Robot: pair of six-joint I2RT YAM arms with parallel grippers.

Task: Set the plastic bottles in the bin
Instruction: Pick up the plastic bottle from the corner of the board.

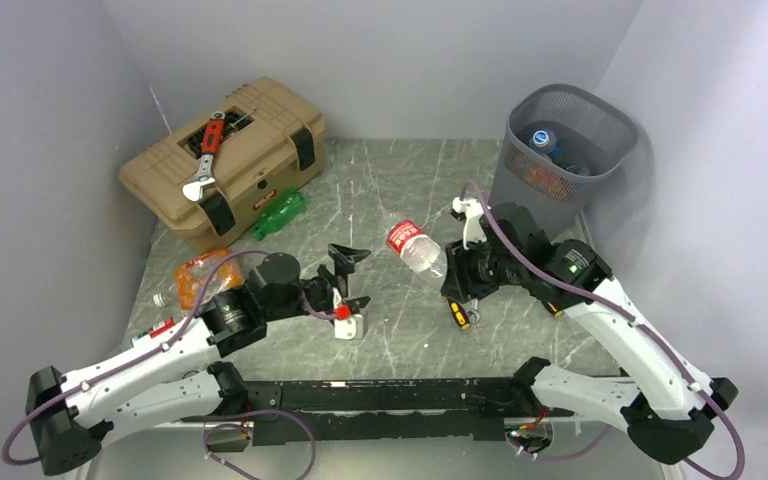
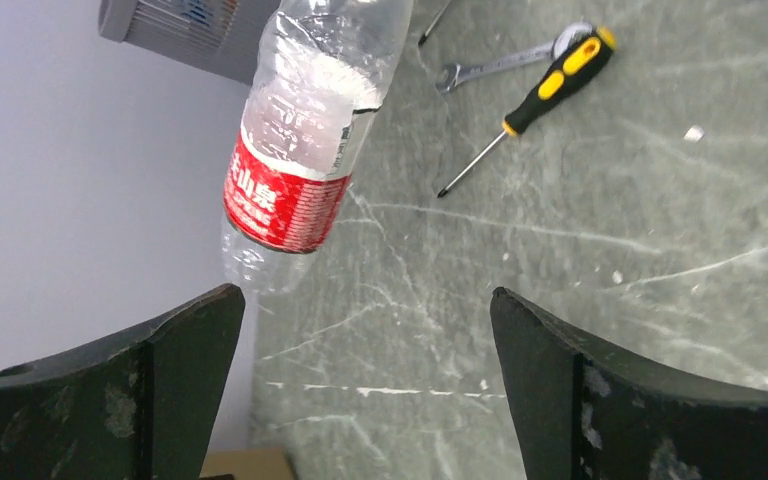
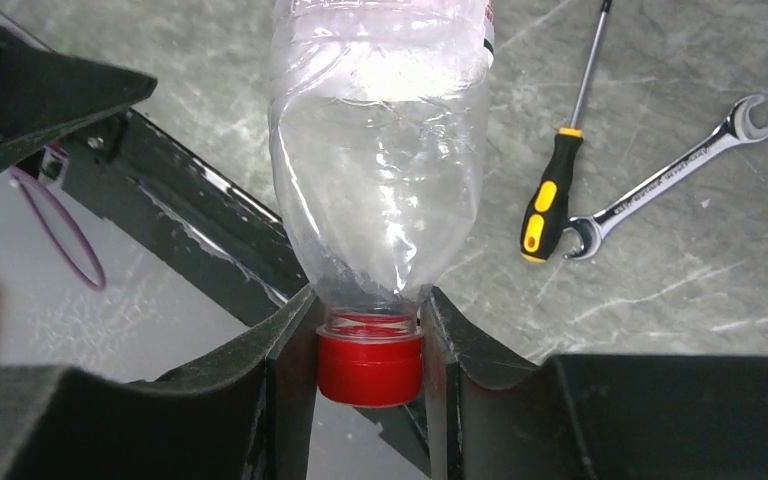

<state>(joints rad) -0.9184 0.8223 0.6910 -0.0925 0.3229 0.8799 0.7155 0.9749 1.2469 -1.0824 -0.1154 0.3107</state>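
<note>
Clear plastic, crumpled, with a red label and a red cap: the clear bottle (image 1: 413, 247) sits over the middle of the counter (image 1: 380, 185) and appears lifted off its surface. In the top view its long axis runs slantwise, with the base pointing to 10 o'clock and the cap to 4 o'clock, toward the right arm. The right tool (image 3: 368, 345) is clenched on the neck end. Its two fingers press the red cap from either side, and the body sticks straight out ahead of them. On the counter beyond it, the right wrist view shows a black-and-yellow screwdriver (image 3: 550, 195) just beside a spanner (image 3: 675, 172).

The left tool (image 1: 350, 280) stands at 9 o'clock of the bottle. It is spread wide and grasps nothing, and its fingers face the bottle's base without touching it.

The bin (image 1: 525, 185) stands in the 1 o'clock corner, well apart from the held bottle, with a blue-labelled bottle (image 1: 545, 140) inside. A green bottle (image 1: 280, 212) lies against the tan toolbox (image 1: 260, 120) at 11 o'clock. A crushed orange bottle (image 1: 200, 278) lies at 9 o'clock, beside the left arm.
</note>
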